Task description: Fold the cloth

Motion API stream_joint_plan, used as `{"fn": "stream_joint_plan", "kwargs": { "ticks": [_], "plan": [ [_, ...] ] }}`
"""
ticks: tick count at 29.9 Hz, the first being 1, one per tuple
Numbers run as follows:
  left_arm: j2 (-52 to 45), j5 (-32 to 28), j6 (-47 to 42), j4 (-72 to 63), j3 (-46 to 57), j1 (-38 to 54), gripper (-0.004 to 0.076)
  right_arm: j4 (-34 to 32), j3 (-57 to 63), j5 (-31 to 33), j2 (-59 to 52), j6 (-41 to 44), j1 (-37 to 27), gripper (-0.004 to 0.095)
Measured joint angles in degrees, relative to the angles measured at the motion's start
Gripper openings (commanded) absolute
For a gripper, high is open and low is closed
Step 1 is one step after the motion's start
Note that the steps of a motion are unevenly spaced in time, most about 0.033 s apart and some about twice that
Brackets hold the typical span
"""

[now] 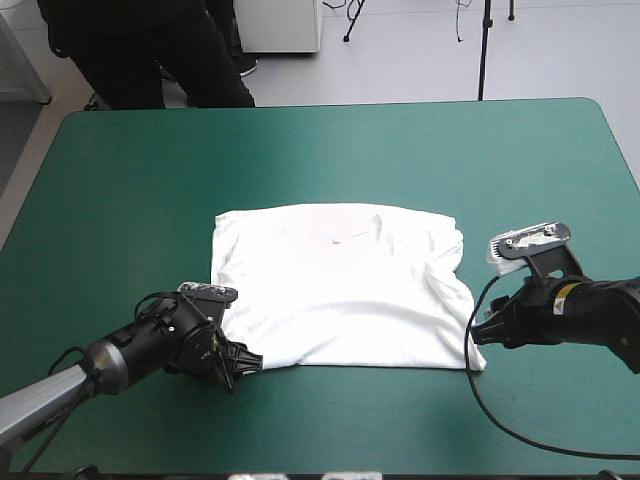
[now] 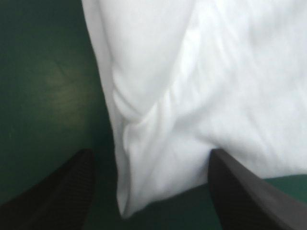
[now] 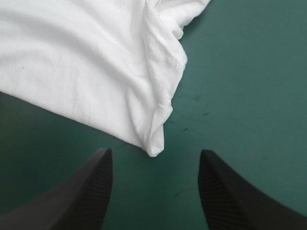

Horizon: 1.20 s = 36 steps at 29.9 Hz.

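T-shirt (image 1: 340, 290) lies spread flat on the teal-green cover (image 1: 140, 170). It is soft white cloth, finely wrinkled, with the collar toward the far edge.

Your left gripper (image 2: 149, 158) has its black fingers set wide apart. A rounded, doubled-over corner of the shirt lies between them, its edge bunched into a ridge.

Your right gripper (image 3: 156, 155) is also spread, the finger faces finely textured. A pointed hem corner sits just ahead of the gap, not touching either finger.

You can't make out how the sleeves lie.

A teal-green table (image 1: 320, 150) stands on pale floor (image 1: 400, 70).
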Motion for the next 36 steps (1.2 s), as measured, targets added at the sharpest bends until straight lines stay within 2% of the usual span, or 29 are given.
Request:
{"fn": "stream_joint_plan", "kwargs": {
  "ticks": [4,9,12,14,17,22,31,36],
  "plan": [
    [2.1,-1.0,0.0,-0.2,-0.7,0.0,0.0381,0.0,0.0,0.6,0.0,-0.2,0.0,0.0514],
    [3.7,-2.0,0.1,-2.2,-1.5,-0.1,0.0144,0.0,1.4,1.3,0.0,-1.2,0.0,0.0517],
    [3.8,-3.1,0.2,-3.2,-1.6,-0.2,0.0035,0.6,5.1,1.2,0.0,-1.5,0.0,0.0520],
    [3.9,-3.6,0.3,-3.2,-1.6,-0.2,-0.0008,1.8,8.0,0.7,0.0,-2.0,0.0,0.0520],
    [3.9,-4.1,0.6,-3.2,-1.6,-0.2,-0.0009,4.2,12.8,-2.1,0.5,-2.4,0.0,0.0534],
    [3.9,-4.1,2.4,-3.7,-1.6,-0.2,-0.0009,5.6,19.6,-9.3,3.4,-2.7,0.0,0.0615],
    [3.9,-3.9,2.9,-3.8,-1.6,-0.2,-0.0009,4.1,22.5,-20.7,14.0,-2.0,0.0,0.0608],
    [3.9,-3.9,2.9,-3.8,-1.6,-0.2,-0.0009,2.7,22.2,-22.2,20.0,-1.5,0.0,0.0607]
  ]
}}
